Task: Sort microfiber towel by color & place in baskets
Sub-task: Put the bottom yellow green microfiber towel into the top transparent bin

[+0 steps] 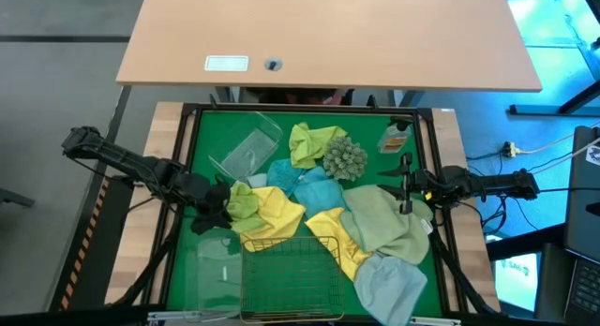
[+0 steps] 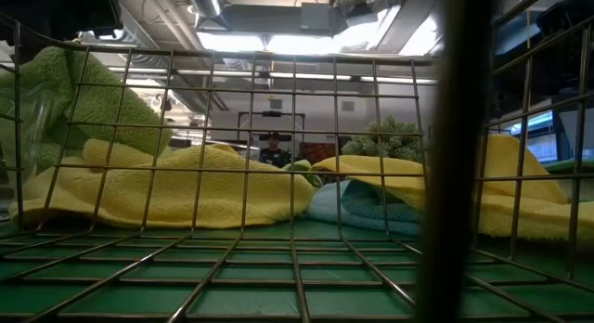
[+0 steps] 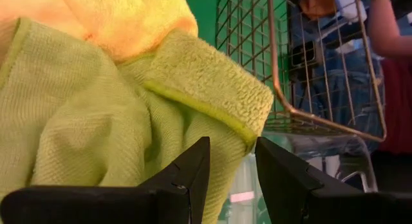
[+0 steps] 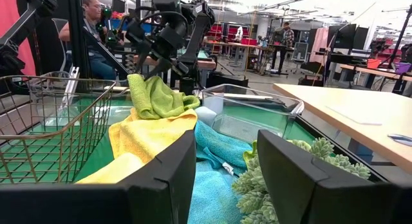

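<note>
Your left gripper [image 1: 217,206] is part open over a green towel [image 1: 242,202], beside the wire basket [image 1: 286,270]. Your right gripper [image 1: 405,188] hangs released over the towel pile [image 1: 375,223] on the bench [image 1: 197,148].

The green-topped table [image 1: 187,190] carries a heap of yellow, green and blue towels [image 1: 319,209], a gold wire basket [image 1: 291,279], two clear tubs [image 1: 246,153], a spiky ball [image 1: 345,158] and a small bottle [image 1: 394,138].
</note>
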Tool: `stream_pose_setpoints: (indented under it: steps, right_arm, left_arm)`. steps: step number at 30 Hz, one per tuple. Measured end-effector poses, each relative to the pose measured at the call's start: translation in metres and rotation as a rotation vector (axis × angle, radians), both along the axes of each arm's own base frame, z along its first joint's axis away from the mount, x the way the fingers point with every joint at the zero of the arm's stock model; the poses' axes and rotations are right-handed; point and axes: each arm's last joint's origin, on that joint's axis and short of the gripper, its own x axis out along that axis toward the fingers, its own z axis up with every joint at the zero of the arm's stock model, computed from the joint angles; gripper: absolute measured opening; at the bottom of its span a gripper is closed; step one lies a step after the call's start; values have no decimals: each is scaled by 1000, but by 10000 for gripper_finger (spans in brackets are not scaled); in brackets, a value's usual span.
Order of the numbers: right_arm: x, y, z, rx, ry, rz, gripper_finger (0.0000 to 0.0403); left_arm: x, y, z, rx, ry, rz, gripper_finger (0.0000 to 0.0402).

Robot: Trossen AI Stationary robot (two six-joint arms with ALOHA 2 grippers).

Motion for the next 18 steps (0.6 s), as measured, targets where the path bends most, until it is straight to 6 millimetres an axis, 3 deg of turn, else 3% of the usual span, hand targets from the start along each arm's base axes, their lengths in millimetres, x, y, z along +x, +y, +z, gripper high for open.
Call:
stream_pose_setpoints:
  steps: [18]
  right_arm:
    - [0,0,0,0,1,0,167]
  left_arm:
    - [16,-6,-13,27,52,7,119]
